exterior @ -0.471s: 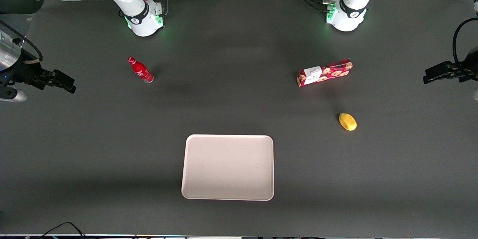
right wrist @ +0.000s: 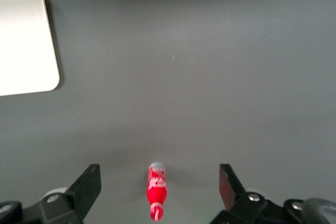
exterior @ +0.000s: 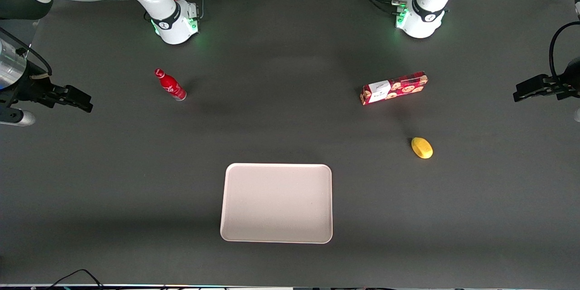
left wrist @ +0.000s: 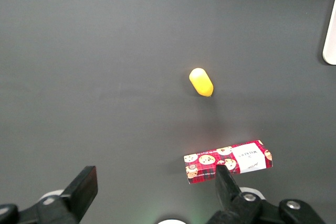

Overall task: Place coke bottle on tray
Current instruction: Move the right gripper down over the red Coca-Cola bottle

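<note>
The coke bottle (exterior: 170,84), small, slim and red with white lettering, stands on the dark table near the working arm's base. It also shows in the right wrist view (right wrist: 156,192), far below and between the two fingers. My right gripper (exterior: 84,102) hangs open and empty above the table's working-arm end, well apart from the bottle; in its own view (right wrist: 159,176) the jaws stand wide apart. The pale pinkish-white tray (exterior: 276,203) lies flat and empty, nearer the front camera than the bottle, and shows in the right wrist view (right wrist: 23,40).
A red cookie box (exterior: 393,88) and a yellow lemon-like object (exterior: 422,147) lie toward the parked arm's end of the table. Both also show in the left wrist view, the box (left wrist: 228,161) and the yellow object (left wrist: 201,82).
The right arm's wrist has shifted very slightly. The bottle, the tray and the other objects have not moved.
</note>
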Motion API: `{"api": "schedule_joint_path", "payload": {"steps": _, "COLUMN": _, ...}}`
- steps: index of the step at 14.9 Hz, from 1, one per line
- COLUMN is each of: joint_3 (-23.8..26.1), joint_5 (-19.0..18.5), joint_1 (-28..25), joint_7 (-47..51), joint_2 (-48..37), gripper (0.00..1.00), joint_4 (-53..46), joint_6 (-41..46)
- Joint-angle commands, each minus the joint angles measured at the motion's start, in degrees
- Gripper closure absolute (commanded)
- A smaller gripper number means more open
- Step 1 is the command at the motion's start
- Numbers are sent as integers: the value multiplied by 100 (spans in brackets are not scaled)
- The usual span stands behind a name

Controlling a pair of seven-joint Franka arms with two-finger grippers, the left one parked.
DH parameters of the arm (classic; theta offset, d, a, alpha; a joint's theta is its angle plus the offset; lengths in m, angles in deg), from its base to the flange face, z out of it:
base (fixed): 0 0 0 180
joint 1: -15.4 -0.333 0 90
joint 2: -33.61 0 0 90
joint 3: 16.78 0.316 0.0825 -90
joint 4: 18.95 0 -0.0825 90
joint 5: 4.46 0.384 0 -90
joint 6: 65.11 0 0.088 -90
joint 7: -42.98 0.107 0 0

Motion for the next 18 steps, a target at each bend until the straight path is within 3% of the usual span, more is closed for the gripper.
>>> {"api": "schedule_joint_path", "payload": {"steps": 1, "joint_3": 172, "joint_5": 169, "joint_1": -54, "joint_7": -75, "joint_2": -235, "gripper": 0, "joint_4": 96, "joint_6": 763}}
{"api": "schedule_joint_path", "payload": {"steps": 5, "joint_3": 279, "joint_5": 319, "joint_1": -54, "joint_7": -14, "joint_2": -1341, "gripper": 0, "joint_4": 2079, "joint_6": 442}}
{"api": "schedule_joint_path", "payload": {"steps": 9, "joint_3": 401, "joint_5": 399, "joint_1": -54, "joint_7": 82, "joint_2": -1976, "gripper": 0, "joint_4": 3891, "joint_6": -656}}
{"api": "schedule_joint_path", "payload": {"steps": 18, "joint_3": 648, "joint_5": 390, "joint_1": -37, "joint_7": 329, "joint_2": -2266, "gripper": 0, "joint_4": 5625, "joint_6": -2318}}
